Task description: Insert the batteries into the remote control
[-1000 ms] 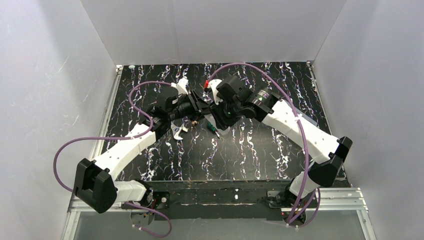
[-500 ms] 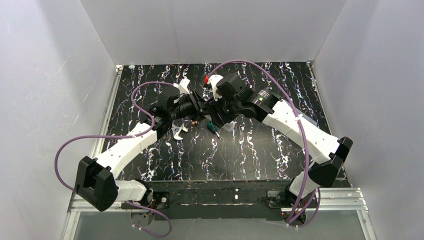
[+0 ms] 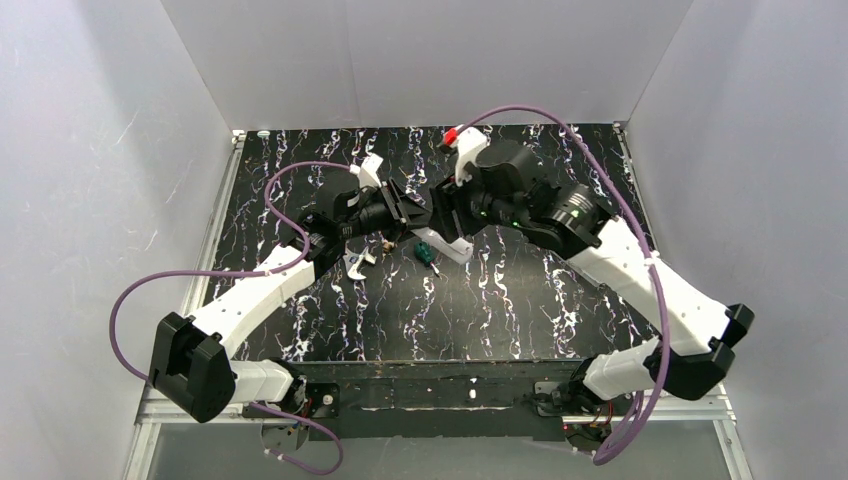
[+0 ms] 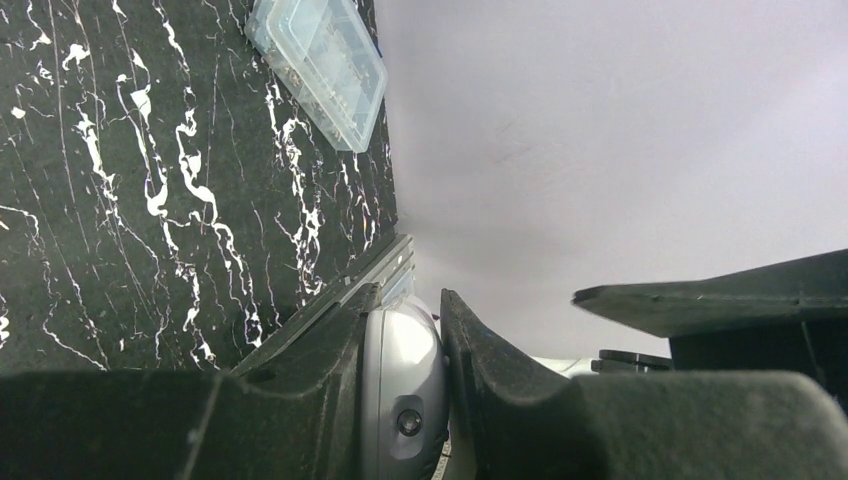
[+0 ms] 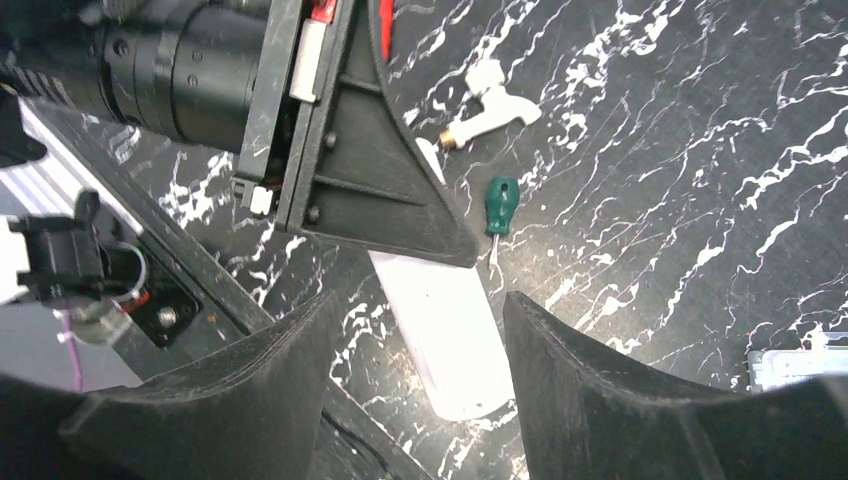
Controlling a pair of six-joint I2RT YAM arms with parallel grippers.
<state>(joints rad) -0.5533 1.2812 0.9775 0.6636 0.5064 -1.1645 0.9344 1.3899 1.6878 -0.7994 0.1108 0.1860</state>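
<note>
Right wrist view is showing one white remote [image 5: 450, 340] sticking out from the left gripper [image 4: 408, 300], whose fingers are clamping tight on its edge. The right gripper [image 5: 420, 300] is standing wide open around the remote's free end, touching nothing. One green screwdriver [image 5: 500, 205] is lying just beside the remote, one white pipe fitting [image 5: 490, 100] is lying beyond it, and one clear box [image 4: 320, 65] is sitting well apart.

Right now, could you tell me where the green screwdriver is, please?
In the top view the screwdriver lies on the table near its middle, beside the white remote. The right wrist view shows it between that remote and the white fitting.
</note>
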